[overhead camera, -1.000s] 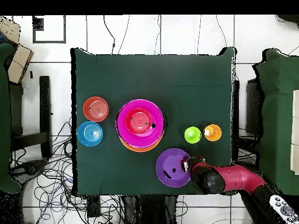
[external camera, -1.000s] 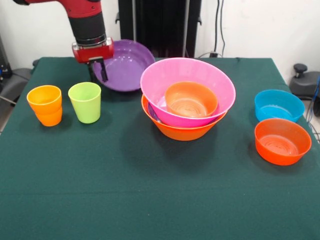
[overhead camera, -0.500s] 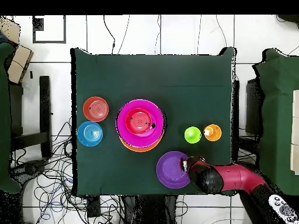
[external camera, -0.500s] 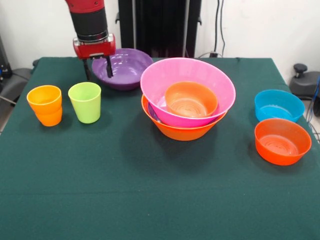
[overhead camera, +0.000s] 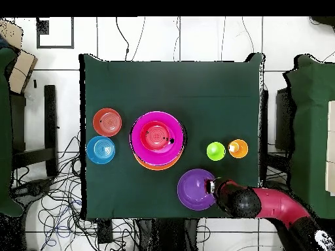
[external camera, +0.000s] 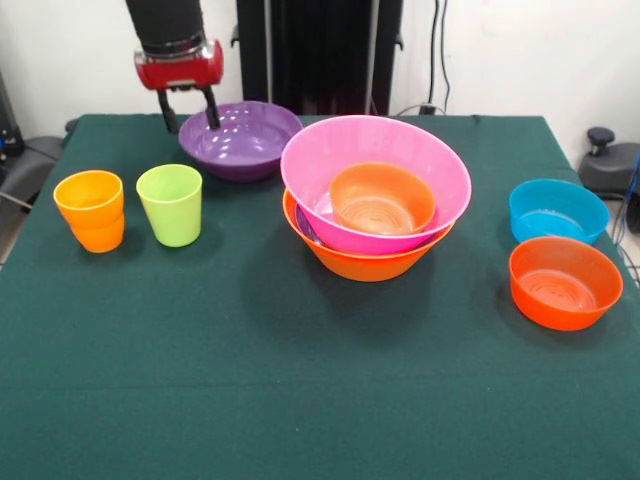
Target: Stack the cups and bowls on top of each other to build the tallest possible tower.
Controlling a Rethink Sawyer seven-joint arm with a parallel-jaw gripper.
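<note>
End effector [external camera: 189,108] straddles purple bowl [external camera: 240,140] rim.

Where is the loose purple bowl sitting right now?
In the front view the purple bowl rests at the table's back left, behind the lime green cup and left of the pink bowl, under the gripper.

On my feed: dk green cloth [external camera: 300,400] over the table. Orange cup [external camera: 90,210], lime green cup [external camera: 170,205]. Purple bowl [external camera: 240,140], glossy. Pile: yellow-orange bowl [external camera: 365,265] at base, pink bowl [external camera: 400,150] above, small red-orange bowl [external camera: 382,198] inside w/ ring pattern on its floor. Blue bowl [external camera: 556,210]; second red-orange bowl [external camera: 564,282], same rings. Gripper [external camera: 187,108] black fingers, red housing.
</note>
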